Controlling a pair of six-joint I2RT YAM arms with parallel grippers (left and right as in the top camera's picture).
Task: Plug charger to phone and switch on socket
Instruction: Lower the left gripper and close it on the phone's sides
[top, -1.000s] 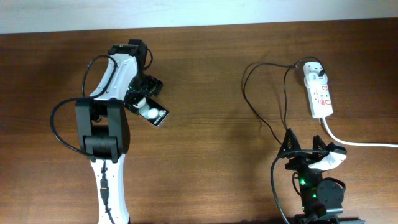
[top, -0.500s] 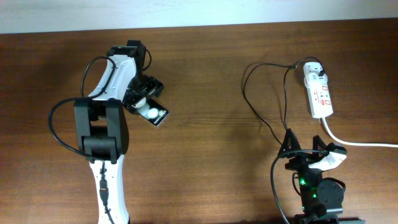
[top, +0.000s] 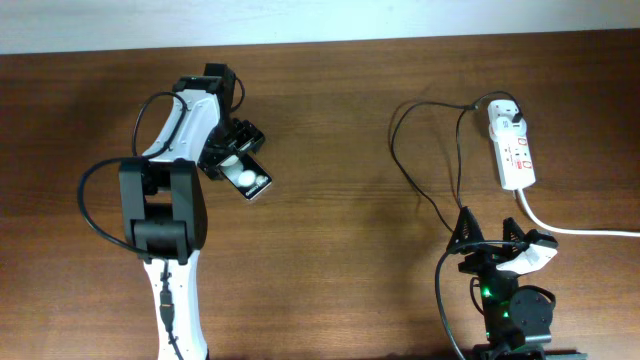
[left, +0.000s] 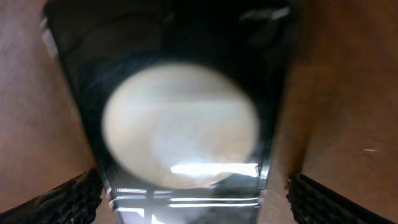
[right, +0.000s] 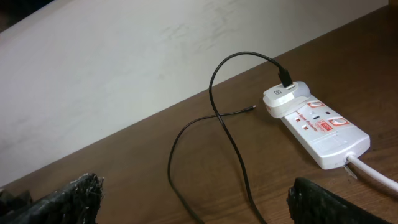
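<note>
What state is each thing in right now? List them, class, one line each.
phone: unplugged, no cable in it
charger: adapter in the socket, other end loose
socket: holds the adapter; switch position cannot be read
left gripper: open, straddling the phone
right gripper: open, empty

phone (top: 252, 180) 1 | charger (right: 281, 98) 1 | socket (top: 516, 158) 1 | arms (top: 165, 215) 2

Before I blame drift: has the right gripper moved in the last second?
No. The right gripper sits at the same spot below the socket, seen from overhead.
</note>
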